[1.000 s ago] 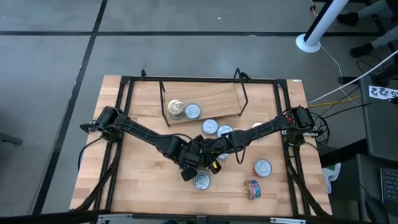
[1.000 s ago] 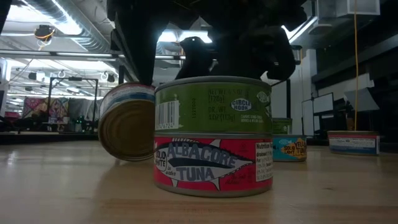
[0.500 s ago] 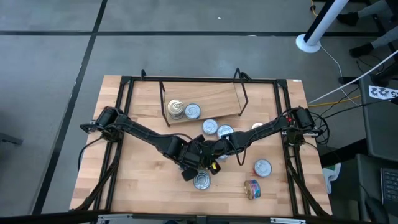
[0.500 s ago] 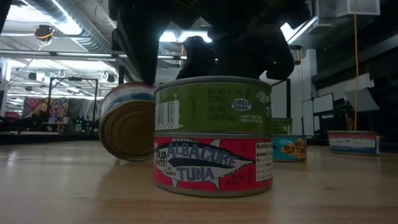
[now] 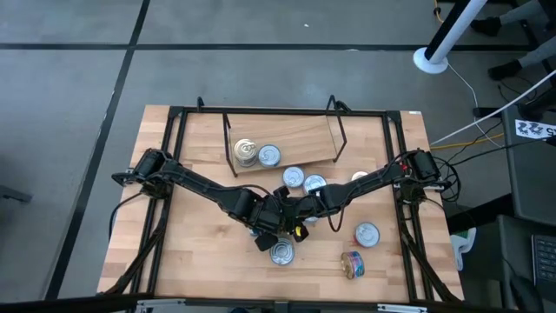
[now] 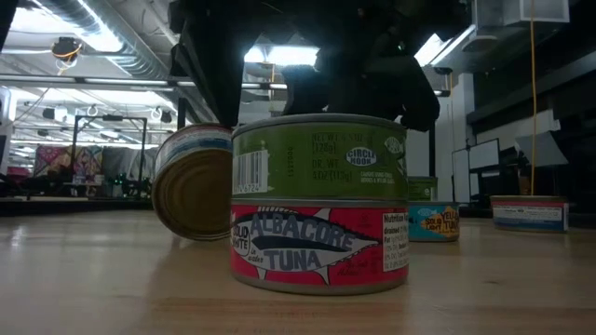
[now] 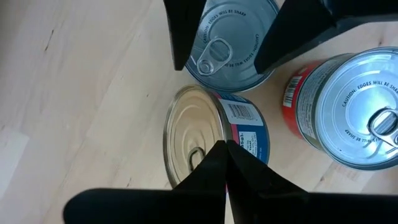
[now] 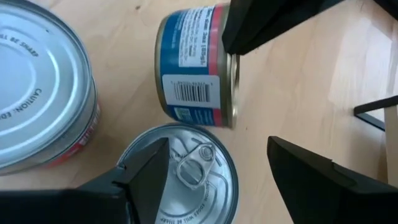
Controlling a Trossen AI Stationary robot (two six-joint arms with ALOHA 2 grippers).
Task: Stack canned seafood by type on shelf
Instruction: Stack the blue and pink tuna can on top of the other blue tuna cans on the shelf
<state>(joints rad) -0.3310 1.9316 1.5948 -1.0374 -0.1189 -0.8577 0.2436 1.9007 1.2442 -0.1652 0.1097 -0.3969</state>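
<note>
Right gripper (image 8: 217, 150): in front of the shelf (image 5: 300, 130), near mid-table; fingers apart, one on each side of an upright tin (image 8: 180, 180), not yet pressing it.
Left gripper (image 7: 225, 149): just beside it, fingers together, tip at the tipped tin (image 7: 211, 134).
Tipped tin: lies on its side just beside the upright tin; long axis level with the table (image 5: 200, 252), gold end turned roughly away from the shelf.
Shelf load: three tins (image 5: 257, 155) at one end, the rest of the board bare.
Risk: when the right fingers close, one may knock the tipped tin, which rolls easily. A poor grip could also slide the upright tin against the red tin (image 7: 348, 106).
</note>
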